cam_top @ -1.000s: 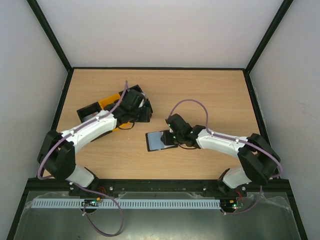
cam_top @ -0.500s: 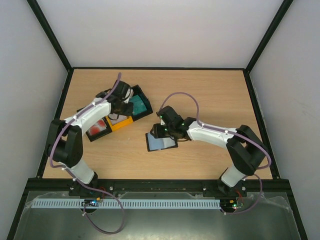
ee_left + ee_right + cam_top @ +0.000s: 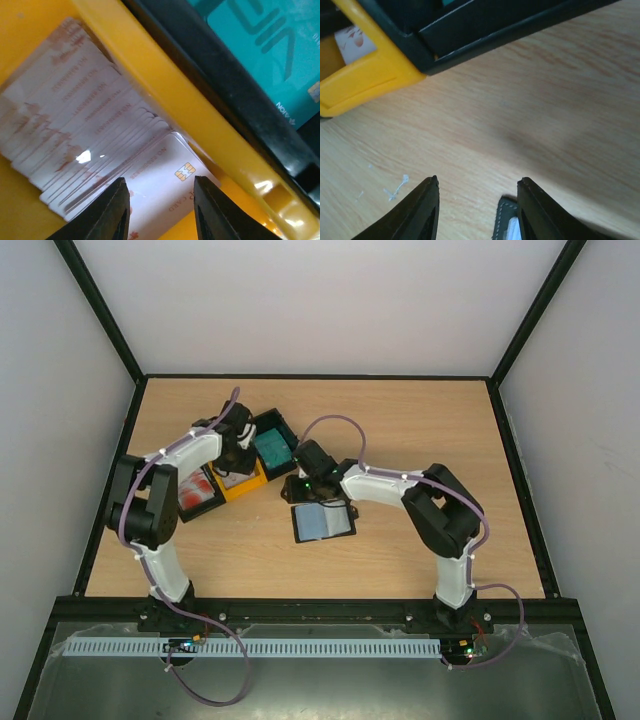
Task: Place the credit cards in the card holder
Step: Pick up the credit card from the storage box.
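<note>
A stack of grey-white credit cards (image 3: 100, 125) lies fanned in the yellow bin (image 3: 150, 65). My left gripper (image 3: 160, 192) is open just above the top card (image 3: 165, 175), with a finger on each side of it; it also shows in the top view (image 3: 238, 448). Teal cards (image 3: 274, 447) lie in a black bin, red-and-white cards (image 3: 196, 488) in another. The black card holder (image 3: 322, 522) lies open on the table, pocket face up. My right gripper (image 3: 304, 478) is open and empty just beyond the holder's far edge; its wrist view shows a holder corner (image 3: 506, 220).
The three bins stand in a slanted row at the table's left middle. The yellow bin (image 3: 370, 75) and a black bin (image 3: 485, 25) sit close ahead of the right gripper (image 3: 478, 190). Bare wood table (image 3: 420, 430) lies right of the arms.
My left gripper swung left from the teal bin to the yellow bin and lowered over the white cards. My right gripper moved left and away from the holder's right edge, past its far edge.
</note>
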{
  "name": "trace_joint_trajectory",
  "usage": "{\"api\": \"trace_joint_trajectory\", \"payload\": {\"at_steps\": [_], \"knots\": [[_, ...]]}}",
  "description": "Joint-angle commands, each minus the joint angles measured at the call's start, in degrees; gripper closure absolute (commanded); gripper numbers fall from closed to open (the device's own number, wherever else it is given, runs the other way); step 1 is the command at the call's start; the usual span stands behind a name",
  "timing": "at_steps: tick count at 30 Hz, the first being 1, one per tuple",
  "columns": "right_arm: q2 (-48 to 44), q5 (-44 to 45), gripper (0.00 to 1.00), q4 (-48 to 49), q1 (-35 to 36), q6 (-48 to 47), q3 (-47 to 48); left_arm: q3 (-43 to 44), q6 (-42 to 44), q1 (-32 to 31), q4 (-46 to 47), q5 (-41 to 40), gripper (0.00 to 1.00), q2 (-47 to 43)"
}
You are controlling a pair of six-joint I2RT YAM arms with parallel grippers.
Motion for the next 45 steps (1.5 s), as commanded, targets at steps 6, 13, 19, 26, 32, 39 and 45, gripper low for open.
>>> {"api": "trace_joint_trajectory", "payload": {"at_steps": [6,13,19,26,32,39,45], "knots": [[1.3,3.7,0.58,-0.7,-1.9,1.1,3.5,1.7,1.7,-0.6,1.9,9.6,0.57,2.7],[1.9,4.8,0.58,0.5,-4.6,3.7,3.8,3.1,2.9,-1.9,1.6,13.5,0.57,3.4],[2.5,2.1,0.58,1.3,-4.6,5.2,4.4,5.9,5.4,-1.9,-3.4,1.1,0.5,5.6],[2.3,2.0,0.57,1.2,-3.8,5.3,3.0,8.7,10.8,-1.7,-6.2,3.7,0.45,8.7],[2.7,2.9,0.58,0.9,-2.4,5.4,3.0,10.0,12.8,-1.2,-6.8,5.9,0.41,11.3],[2.4,3.9,0.57,0.5,-2.3,5.3,3.1,9.3,12.6,-1.0,-8.0,6.6,0.38,12.2],[2.0,4.3,0.57,0.2,-2.2,5.4,2.9,10.2,12.3,-1.0,-9.4,8.3,0.49,12.0]]}}
